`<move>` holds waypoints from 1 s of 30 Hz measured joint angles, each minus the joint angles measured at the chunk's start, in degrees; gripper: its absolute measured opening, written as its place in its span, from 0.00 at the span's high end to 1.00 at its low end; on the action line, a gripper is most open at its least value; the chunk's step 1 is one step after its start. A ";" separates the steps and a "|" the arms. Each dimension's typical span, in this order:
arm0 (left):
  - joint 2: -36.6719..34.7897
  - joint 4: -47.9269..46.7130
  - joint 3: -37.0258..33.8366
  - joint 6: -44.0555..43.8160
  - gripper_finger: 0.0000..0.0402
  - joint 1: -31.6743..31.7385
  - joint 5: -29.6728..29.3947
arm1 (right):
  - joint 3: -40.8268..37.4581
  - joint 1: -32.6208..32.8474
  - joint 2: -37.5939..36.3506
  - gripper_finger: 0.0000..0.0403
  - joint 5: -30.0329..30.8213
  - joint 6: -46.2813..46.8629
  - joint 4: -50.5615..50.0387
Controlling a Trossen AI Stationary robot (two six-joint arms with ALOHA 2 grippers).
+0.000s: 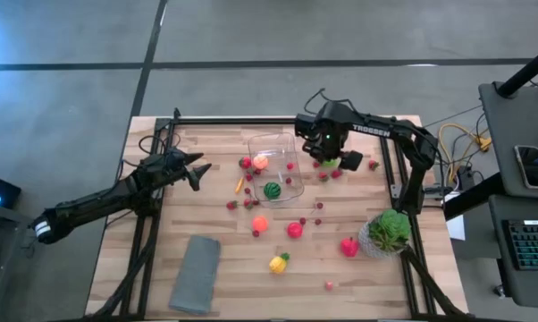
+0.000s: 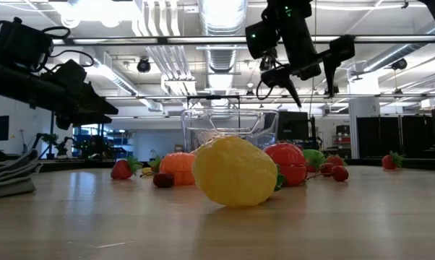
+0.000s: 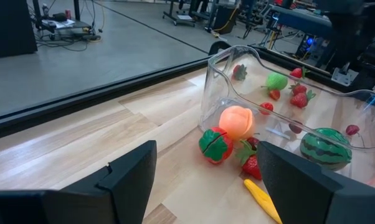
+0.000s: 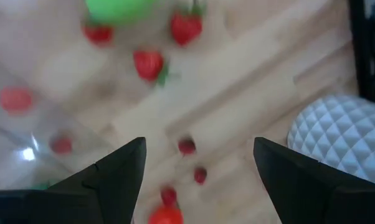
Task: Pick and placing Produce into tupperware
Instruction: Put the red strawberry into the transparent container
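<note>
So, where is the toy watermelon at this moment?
In the high view the toy watermelon lies inside the tupperware, near the table's middle, close to the container's front wall. An orange fruit sits just behind it.

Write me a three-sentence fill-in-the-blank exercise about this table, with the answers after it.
1. The toy watermelon lies inside the clear ____.
2. The folded grey cloth lies nearer the ____ arm.
3. The right gripper hovers above the table with its fingers ____.

Missing words: tupperware; left; open
</note>
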 joint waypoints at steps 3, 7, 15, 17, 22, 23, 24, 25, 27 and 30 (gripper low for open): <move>-0.02 0.02 0.00 0.00 0.35 0.00 0.04 | 0.01 0.73 -0.25 0.27 -0.88 0.98 0.10; 0.00 0.04 0.00 -0.01 0.35 -0.01 0.20 | 1.26 0.77 -1.56 0.27 -0.33 -2.33 0.11; 0.00 0.02 0.00 0.00 0.35 -0.01 0.17 | 4.22 0.84 -2.31 0.27 -1.20 -10.38 4.07; 0.00 0.02 0.00 0.00 0.35 -0.02 0.17 | 4.31 1.02 -2.16 0.27 3.38 -11.05 5.77; 0.00 0.02 0.00 -0.02 0.35 0.00 0.13 | 4.24 1.47 -1.88 0.28 16.10 -15.98 9.47; 0.00 0.02 0.00 -0.02 0.35 0.00 0.13 | 4.24 1.77 -1.88 0.29 19.73 -17.77 11.38; 0.00 0.00 0.00 -0.01 0.35 -0.01 0.13 | 4.24 2.16 -1.88 0.29 23.19 -19.75 14.02; 0.00 0.01 0.00 -0.02 0.35 -0.02 0.13 | 4.24 2.59 -1.88 0.29 26.84 -22.05 16.64; 0.00 0.01 0.00 0.00 0.35 -0.02 0.13 | 4.24 3.77 -1.88 0.29 31.85 -28.16 20.82; 0.00 0.01 0.00 -0.01 0.35 -0.01 -0.07 | 4.27 5.69 -1.87 0.28 32.87 -38.97 24.44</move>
